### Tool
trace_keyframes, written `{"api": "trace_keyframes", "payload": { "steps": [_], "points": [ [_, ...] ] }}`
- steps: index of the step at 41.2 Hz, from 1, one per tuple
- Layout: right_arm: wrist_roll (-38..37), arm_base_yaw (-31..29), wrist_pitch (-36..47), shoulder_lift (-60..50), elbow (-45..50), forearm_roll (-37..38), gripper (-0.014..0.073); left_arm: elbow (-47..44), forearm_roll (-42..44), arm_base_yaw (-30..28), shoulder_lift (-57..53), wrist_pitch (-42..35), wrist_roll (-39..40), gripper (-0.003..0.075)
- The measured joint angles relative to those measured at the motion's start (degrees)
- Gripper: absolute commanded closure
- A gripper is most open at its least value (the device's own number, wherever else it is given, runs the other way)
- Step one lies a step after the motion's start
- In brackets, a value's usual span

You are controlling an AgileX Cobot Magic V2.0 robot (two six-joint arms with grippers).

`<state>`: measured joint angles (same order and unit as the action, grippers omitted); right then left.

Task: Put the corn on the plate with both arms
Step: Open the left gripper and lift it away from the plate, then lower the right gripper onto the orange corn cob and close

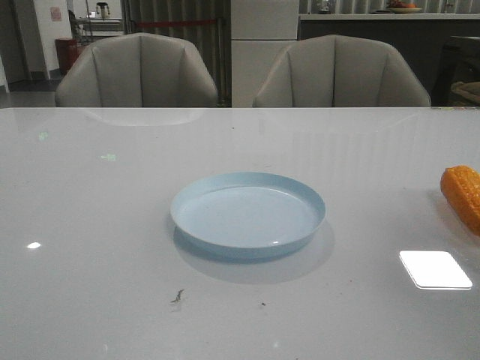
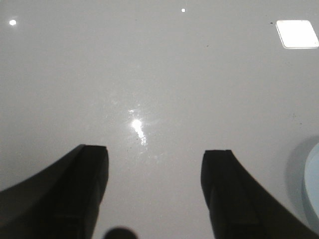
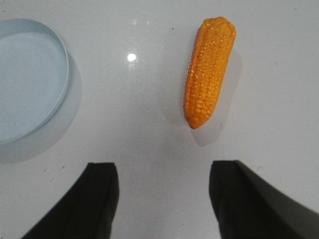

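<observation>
Lying at table's [image 1: 97, 225] right edge, corn [image 3: 207, 71]; plate [image 1: 248, 214] central; both jaws spread.

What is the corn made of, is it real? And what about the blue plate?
The corn looks like a plastic toy: its orange kernels are shiny and very even, with no husk. It could be rubber; the pictures cannot settle that. The plate looks like smooth, plain pale-blue plastic with a soft sheen on its low rim, though glazed ceramic is possible.

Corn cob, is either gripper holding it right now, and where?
No. Nothing is held. The corn lies on the table, apart from the open right gripper. The left gripper is open over bare table.
</observation>
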<state>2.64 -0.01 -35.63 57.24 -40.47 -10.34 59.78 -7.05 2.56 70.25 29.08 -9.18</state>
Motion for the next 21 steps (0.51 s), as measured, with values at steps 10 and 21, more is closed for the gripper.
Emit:
{"api": "trace_keyframes", "payload": {
  "steps": [10, 21],
  "points": [
    [-3.1, 0.0, 5.0, 0.4, -0.1, 0.0, 0.0091, -20.2, -0.9, 0.0, -15.4, -8.9, 0.0, 0.0250],
    [-4.3, -1.2, 9.2, 10.1, -3.6, -0.1, 0.0088, -24.1, -1.2, 0.0, -22.3, -9.4, 0.0, 0.0250]
  ]
}}
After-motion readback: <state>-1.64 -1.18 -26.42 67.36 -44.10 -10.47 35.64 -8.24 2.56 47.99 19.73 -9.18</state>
